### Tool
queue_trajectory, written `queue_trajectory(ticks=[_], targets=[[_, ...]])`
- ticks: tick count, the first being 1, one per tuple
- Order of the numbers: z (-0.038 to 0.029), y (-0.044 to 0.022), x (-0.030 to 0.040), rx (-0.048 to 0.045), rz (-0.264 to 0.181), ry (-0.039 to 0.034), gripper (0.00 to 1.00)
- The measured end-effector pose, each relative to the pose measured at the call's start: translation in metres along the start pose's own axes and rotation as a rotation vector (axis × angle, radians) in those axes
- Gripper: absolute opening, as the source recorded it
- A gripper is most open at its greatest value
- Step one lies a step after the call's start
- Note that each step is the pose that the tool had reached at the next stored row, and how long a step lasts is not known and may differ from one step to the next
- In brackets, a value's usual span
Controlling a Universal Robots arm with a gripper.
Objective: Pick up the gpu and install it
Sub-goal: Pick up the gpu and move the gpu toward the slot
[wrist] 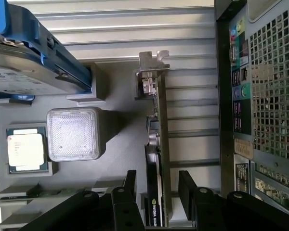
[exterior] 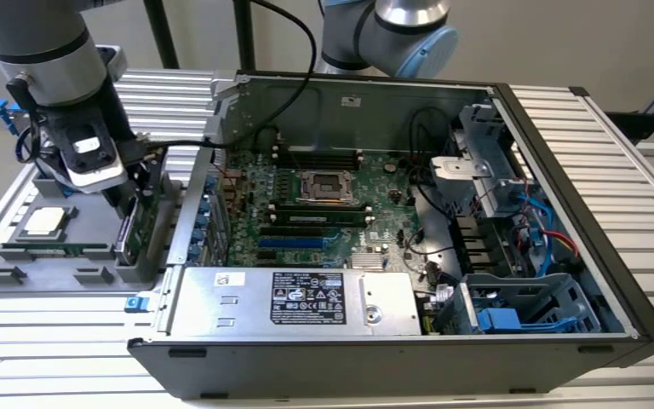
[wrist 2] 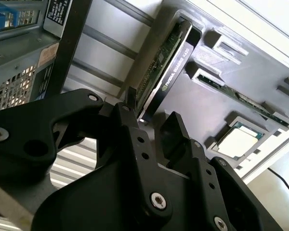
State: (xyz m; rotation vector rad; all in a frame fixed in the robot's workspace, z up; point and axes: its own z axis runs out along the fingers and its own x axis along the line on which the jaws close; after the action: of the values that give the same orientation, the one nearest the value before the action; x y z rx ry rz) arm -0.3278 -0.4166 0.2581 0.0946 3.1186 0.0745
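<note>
Your black pincer (wrist: 157, 179) stands apart, straddling the flat green-and-black gpu (wrist: 160, 139) with its silver bracket, upright in a grey plastic tray (wrist: 120, 144) beside the open black computer case (exterior: 361, 366). Closing off-centre could tilt it and jam it in its slot. White lettering runs along its edge.

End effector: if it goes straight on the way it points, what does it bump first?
Most likely the gpu, standing on edge in the grey tray. The end effector is open with a finger on either side, so the card would slide between them, though depth is hard to judge.
</note>
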Motion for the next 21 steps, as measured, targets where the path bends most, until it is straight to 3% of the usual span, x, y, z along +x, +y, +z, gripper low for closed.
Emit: queue_trajectory(ticks=[21], targets=[[0.0111,-0.0005,0.0002,0.0,0.0,0.0,1.0]])
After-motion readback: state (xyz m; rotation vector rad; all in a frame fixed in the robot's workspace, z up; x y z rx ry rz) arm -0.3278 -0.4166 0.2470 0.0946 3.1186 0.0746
